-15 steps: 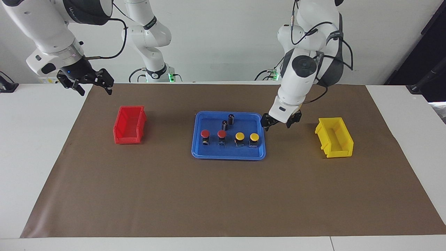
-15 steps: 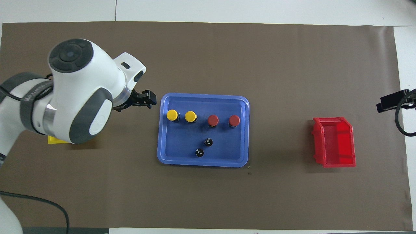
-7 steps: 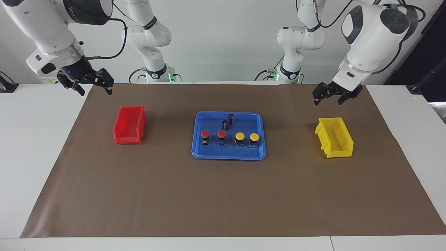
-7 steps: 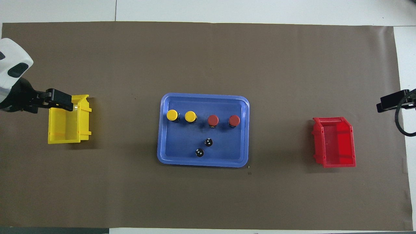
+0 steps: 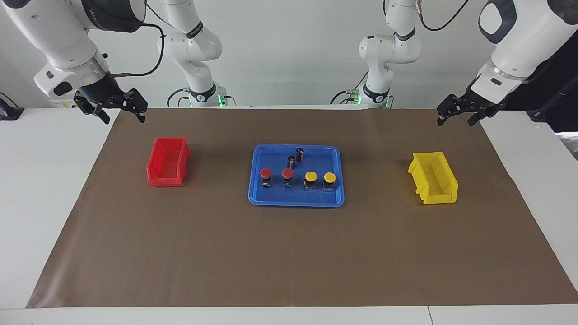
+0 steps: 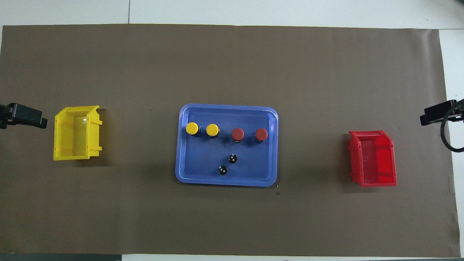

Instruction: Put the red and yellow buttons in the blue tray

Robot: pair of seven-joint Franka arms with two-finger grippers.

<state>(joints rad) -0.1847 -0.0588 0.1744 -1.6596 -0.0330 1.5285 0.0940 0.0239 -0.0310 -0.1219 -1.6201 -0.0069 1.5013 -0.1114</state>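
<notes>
Tray point(image 5: 295, 199): solid blue. Buttons: two with red caps point(image 5: 266, 173) point(image 5: 287, 173), two with yellow caps point(image 5: 310, 176) point(image 5: 330, 177), all on black bases. Two cylinders point(image 5: 300, 154) point(image 5: 291, 161): dark, near black, with small white dots on top in the overhead view. Bins: one plain red point(image 5: 168, 161), one plain yellow point(image 5: 433, 177). Mat point(image 5: 289, 253): uniform brown. Table point(image 5: 40, 180): white. Both grippers point(image 5: 460, 113) point(image 5: 118, 108): black, on white arms.

Bright, even light; soft shadows

table point(image 5: 45, 189) | brown mat point(image 5: 289, 253) – on it: blue tray point(image 5: 295, 200), red bin point(image 5: 168, 161), yellow bin point(image 5: 434, 178)
</notes>
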